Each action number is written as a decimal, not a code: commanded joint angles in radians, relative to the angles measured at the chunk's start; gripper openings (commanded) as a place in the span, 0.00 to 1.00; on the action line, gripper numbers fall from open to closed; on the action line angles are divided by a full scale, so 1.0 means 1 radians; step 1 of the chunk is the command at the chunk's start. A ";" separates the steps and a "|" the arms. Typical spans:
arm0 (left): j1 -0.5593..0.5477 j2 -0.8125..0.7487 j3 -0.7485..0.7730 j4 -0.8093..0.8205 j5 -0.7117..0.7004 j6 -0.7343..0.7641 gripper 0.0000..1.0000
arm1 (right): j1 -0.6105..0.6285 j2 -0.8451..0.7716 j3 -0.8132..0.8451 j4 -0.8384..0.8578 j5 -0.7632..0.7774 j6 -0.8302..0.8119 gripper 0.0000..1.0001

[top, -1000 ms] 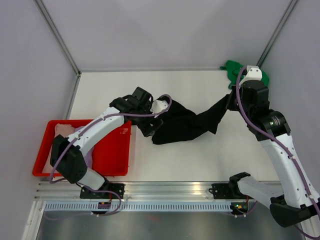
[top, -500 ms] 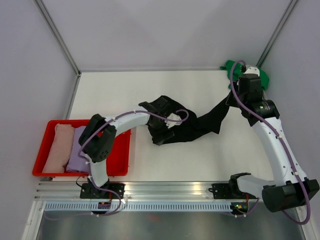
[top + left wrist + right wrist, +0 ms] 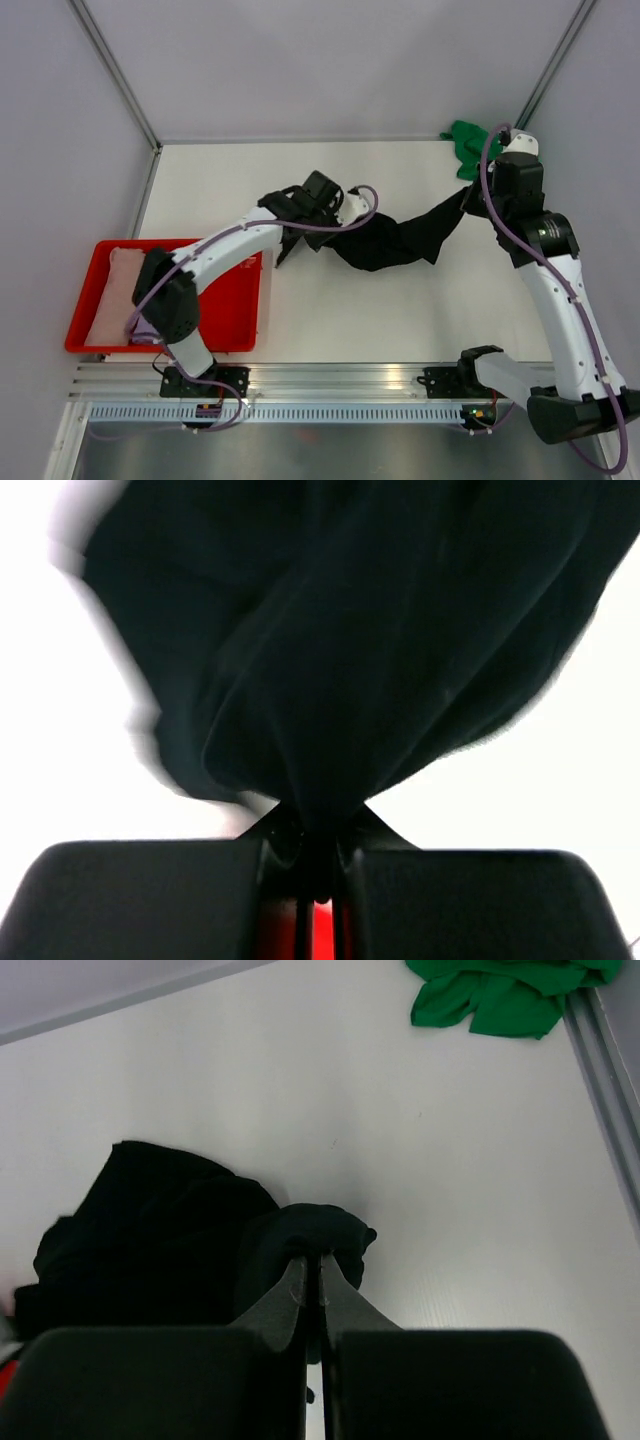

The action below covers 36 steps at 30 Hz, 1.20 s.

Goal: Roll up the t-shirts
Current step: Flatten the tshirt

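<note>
The black t-shirt (image 3: 395,240) hangs stretched across the middle of the white table between both grippers. My left gripper (image 3: 338,218) is shut on its bunched left end; in the left wrist view the cloth (image 3: 330,650) fans out from the shut gripper (image 3: 318,832). My right gripper (image 3: 468,203) is shut on the right end, and a small fold of the black t-shirt (image 3: 315,1230) wraps over the tips of that gripper (image 3: 320,1265). A bright green t-shirt (image 3: 466,140) lies crumpled in the far right corner, the same green t-shirt (image 3: 500,990) showing at the top of the right wrist view.
A red tray (image 3: 225,300) stands at the table's near left, holding a rolled pale pink t-shirt (image 3: 115,290) and a lilac one (image 3: 140,327) partly hidden by my left arm. Grey walls and metal posts (image 3: 115,70) enclose the table.
My left gripper has shut on the black t-shirt's left end and pulled it level over the table, drawing the cloth into a band. The right gripper kept its grip and barely moved.
</note>
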 commanded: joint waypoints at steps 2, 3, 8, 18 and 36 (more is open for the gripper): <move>-0.001 -0.263 0.250 -0.045 -0.068 -0.018 0.02 | -0.005 -0.115 0.107 -0.065 -0.043 0.031 0.00; -0.001 -0.280 0.288 -0.062 -0.080 -0.001 0.02 | -0.005 -0.143 0.141 -0.072 -0.066 0.039 0.00; -0.001 -0.266 0.594 -0.059 -0.223 0.054 0.02 | -0.005 -0.198 0.157 -0.056 -0.132 0.073 0.00; 0.034 0.112 0.873 0.131 -0.297 0.126 0.02 | -0.005 -0.164 -0.218 0.164 -0.271 0.296 0.00; 0.097 0.338 0.801 -0.079 0.076 0.037 0.96 | -0.018 0.268 -0.245 0.084 -0.146 0.174 0.72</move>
